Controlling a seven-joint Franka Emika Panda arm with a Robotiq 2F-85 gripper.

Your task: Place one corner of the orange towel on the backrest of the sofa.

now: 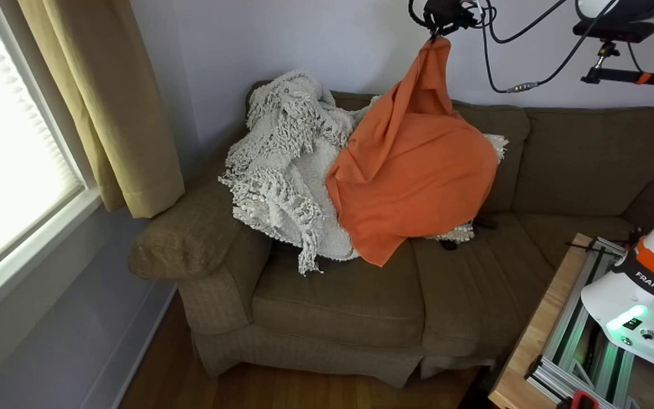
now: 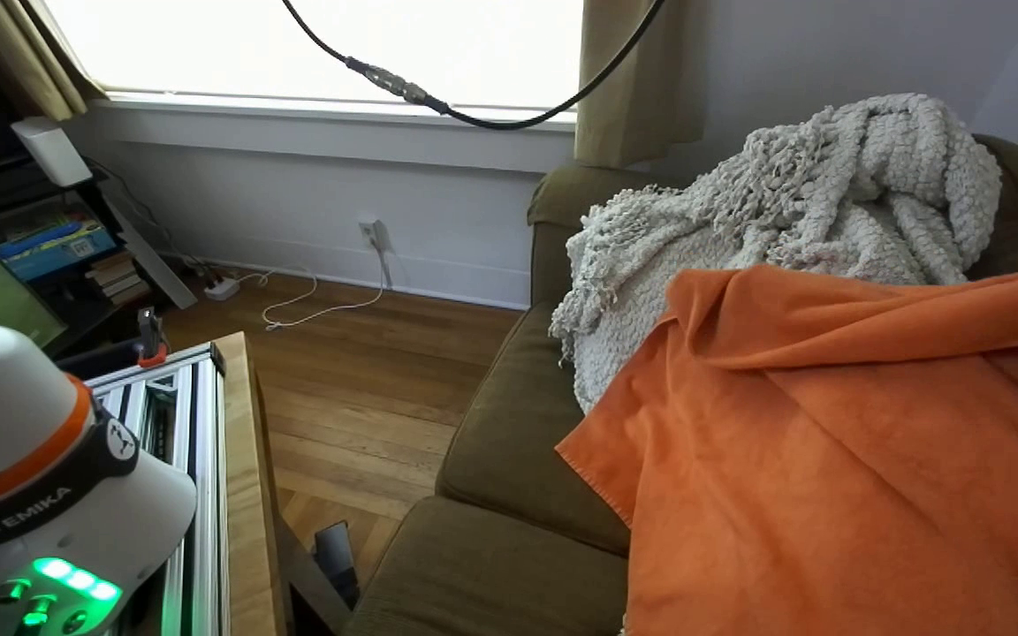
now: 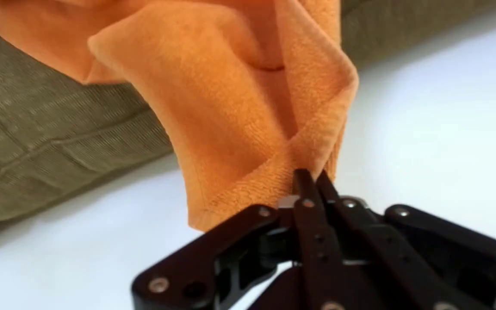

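The orange towel [image 1: 426,176] hangs from my gripper [image 1: 434,37], its top pulled up to a peak above the sofa's backrest [image 1: 594,156]. Its lower part drapes down the front of the backrest, and a lower corner points onto the seat. The towel also shows large in an exterior view [image 2: 845,459], where the gripper is out of view. In the wrist view, the gripper [image 3: 314,173] is shut on a folded edge of the towel [image 3: 222,99]. One loose corner hangs beside the fingers. The brown sofa [image 3: 71,137] lies beyond the towel.
A grey fringed blanket [image 1: 298,165] lies over the backrest and seat, left of the towel. A pale fringed item [image 1: 497,145] is partly hidden behind the towel. A cable [image 1: 523,86] hangs from the arm. A curtain [image 1: 100,108] and window stand beside the sofa.
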